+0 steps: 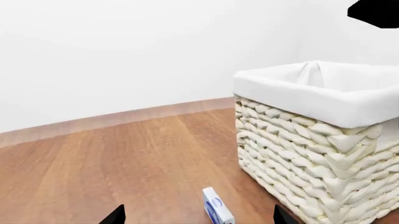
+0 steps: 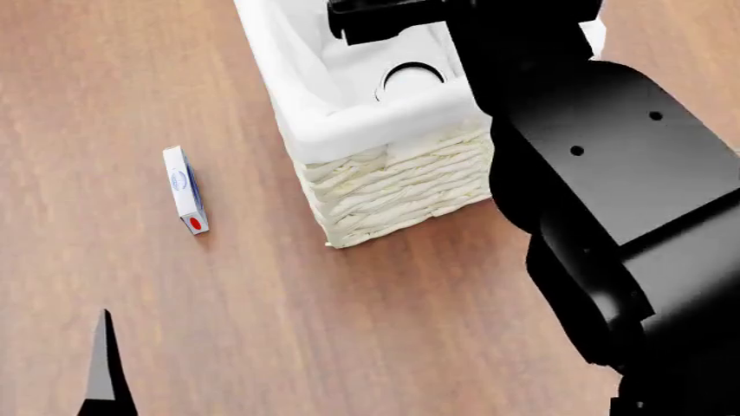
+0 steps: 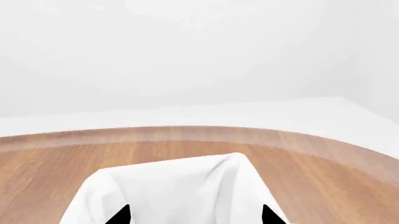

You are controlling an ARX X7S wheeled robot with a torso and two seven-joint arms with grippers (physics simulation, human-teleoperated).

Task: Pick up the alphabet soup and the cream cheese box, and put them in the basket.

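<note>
Basket [image 2: 382,186] sits far centre on wood floor [image 2: 289,329], white liner over rim, round can top [image 2: 407,80] visible inside. Cream cheese box [image 2: 184,190] lies on floor left of basket, apart from it, red mark at near end. Left gripper [image 1: 198,215] jaws spread wide, empty, box ahead of tips. Right gripper [image 3: 194,215] above liner, jaws apart, empty.

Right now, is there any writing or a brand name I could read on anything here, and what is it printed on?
Nothing can be read.
Small white box on the floor: a blue oval logo with blue lettering and a red mark at one end, all too small and blurred to read; the same in the left wrist view.
Basket: no writing shows on its wicker or cloth liner.
</note>
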